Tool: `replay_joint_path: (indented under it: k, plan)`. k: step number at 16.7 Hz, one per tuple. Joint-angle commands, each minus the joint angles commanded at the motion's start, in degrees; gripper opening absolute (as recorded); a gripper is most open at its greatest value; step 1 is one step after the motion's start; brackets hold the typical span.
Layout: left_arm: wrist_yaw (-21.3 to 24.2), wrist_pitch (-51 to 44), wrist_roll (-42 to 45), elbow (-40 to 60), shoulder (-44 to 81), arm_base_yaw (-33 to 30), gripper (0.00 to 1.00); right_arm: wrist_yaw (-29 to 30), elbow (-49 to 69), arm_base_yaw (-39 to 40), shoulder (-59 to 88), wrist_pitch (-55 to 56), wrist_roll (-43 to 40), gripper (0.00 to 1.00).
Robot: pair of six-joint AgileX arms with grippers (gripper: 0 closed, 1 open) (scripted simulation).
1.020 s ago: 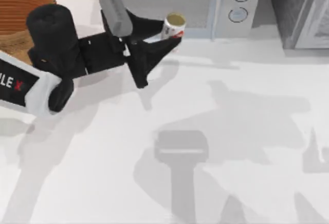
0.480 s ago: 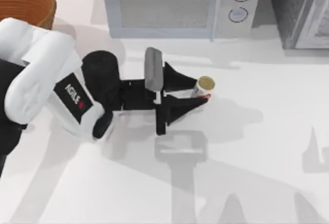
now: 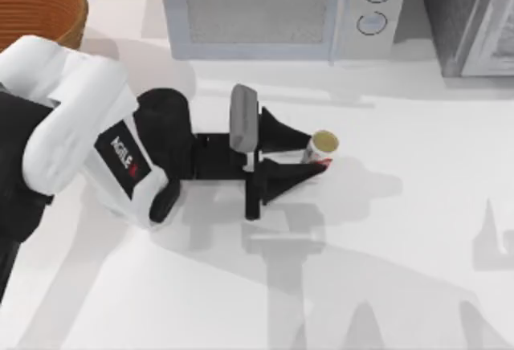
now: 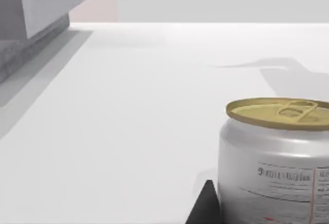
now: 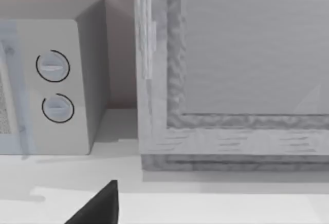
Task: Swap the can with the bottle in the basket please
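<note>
White table (image 3: 401,286) carries everything you see here. Your left gripper (image 3: 309,156) reaches toward the top view's right, near the middle of the table, its two black fingers (image 3: 283,135) pinching the can (image 3: 320,148), which stands upright between them. In the left wrist view the can (image 4: 275,162) looks silver-white with a gold lid and pull tab, one black fingertip (image 4: 204,206) just beside its base. The wicker basket (image 3: 36,9) sits at the far left corner, well apart from the can. A pale grey microwave (image 3: 281,9) stands along the back edge. In the right wrist view you see one black fingertip (image 5: 100,206) of the right arm facing the microwave (image 5: 51,85); its grip cannot be told.
</note>
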Motion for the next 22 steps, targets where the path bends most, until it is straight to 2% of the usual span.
replay_joint_path:
  k: [13, 22]
  plan:
    - [0.00, 0.00, 0.00, 0.00, 0.00, 0.00, 0.98, 0.00, 0.00, 0.00, 0.00, 0.00, 0.00, 1.00]
    - [-0.01, -0.01, 0.00, -0.02, 0.00, 0.20, 1.00, 0.00, 0.00, 0.00, 0.00, 0.00, 0.00, 1.00]
